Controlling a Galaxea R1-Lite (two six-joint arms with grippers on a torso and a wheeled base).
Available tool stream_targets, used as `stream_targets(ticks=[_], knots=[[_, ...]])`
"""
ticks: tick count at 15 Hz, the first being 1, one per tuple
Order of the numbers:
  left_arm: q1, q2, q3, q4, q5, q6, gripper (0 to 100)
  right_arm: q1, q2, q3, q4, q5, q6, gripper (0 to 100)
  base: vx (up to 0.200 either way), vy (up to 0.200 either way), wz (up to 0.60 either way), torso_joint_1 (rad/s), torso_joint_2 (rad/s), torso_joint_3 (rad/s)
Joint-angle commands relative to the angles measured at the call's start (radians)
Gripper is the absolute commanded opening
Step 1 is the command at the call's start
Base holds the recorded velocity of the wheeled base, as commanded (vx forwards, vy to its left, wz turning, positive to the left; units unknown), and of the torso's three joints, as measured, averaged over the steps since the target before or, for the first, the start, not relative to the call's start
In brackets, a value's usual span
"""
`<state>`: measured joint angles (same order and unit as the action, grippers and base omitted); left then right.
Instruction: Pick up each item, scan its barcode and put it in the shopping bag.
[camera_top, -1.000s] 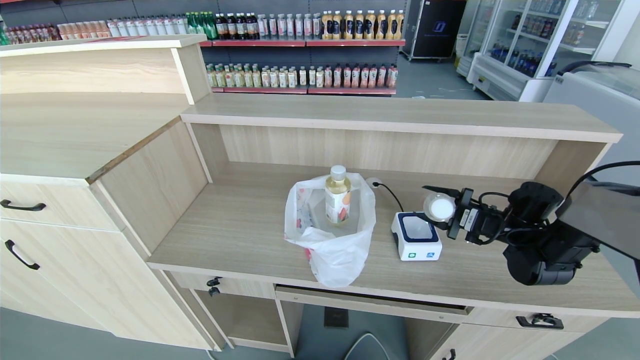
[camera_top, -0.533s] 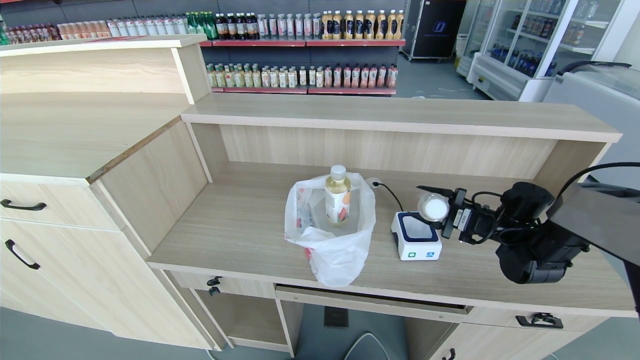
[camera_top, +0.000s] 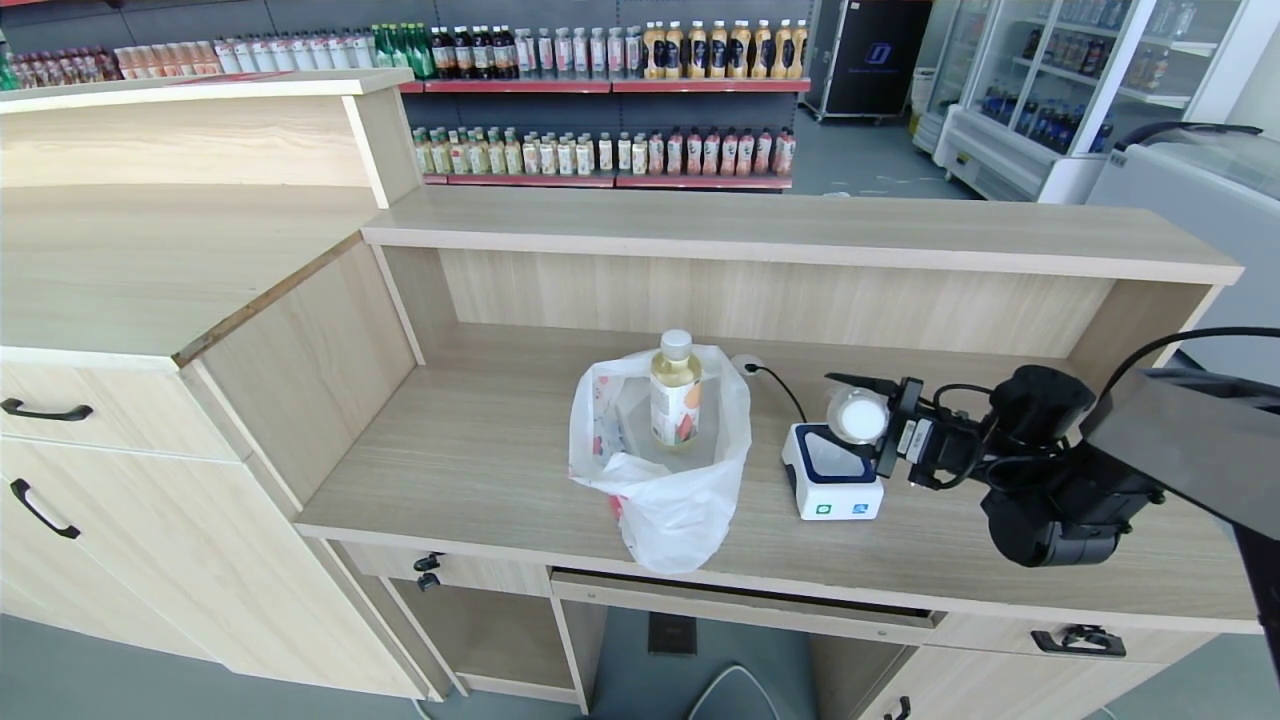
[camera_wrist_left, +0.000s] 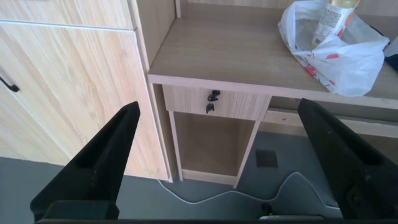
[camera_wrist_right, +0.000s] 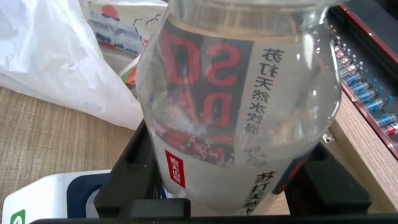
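Holding left gripper (camera_wrist_left: 219, 104) spread wide, lower frame, before counter (camera_wrist_left: 236, 59). Clamping clear bottle (camera_wrist_right: 239, 106) upright in right gripper (camera_top: 868, 420), right of centre, over scanner (camera_top: 832, 470). Seeing shopping bag (camera_top: 660, 480) mid-frame, tea bottle (camera_top: 676, 390) standing inside.

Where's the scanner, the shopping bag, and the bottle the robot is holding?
scanner (camera_top: 826, 462), head view, its dark top window.
shopping bag (camera_top: 665, 520), head view, its white front.
clear bottle (camera_wrist_right: 242, 124), right wrist view, its printed label.
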<state>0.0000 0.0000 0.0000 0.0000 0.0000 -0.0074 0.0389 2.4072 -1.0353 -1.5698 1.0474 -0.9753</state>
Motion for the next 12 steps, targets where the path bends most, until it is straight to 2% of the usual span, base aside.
stream_targets(ticks=[1, 12], knots=[[0.0, 0.0, 0.0, 0.0, 0.0, 0.0, 100, 0.002, 0.007, -0.002, -0.001, 0.0, 0.0, 0, 0.0, 0.0, 0.0, 0.0, 0.0, 0.0], [0.0, 0.0, 0.0, 0.0, 0.0, 0.0, 100, 0.018, 0.032, -0.031, -0.001, 0.0, 0.004, 0, 0.0, 0.0, 0.0, 0.0, 0.0, 0.0]])
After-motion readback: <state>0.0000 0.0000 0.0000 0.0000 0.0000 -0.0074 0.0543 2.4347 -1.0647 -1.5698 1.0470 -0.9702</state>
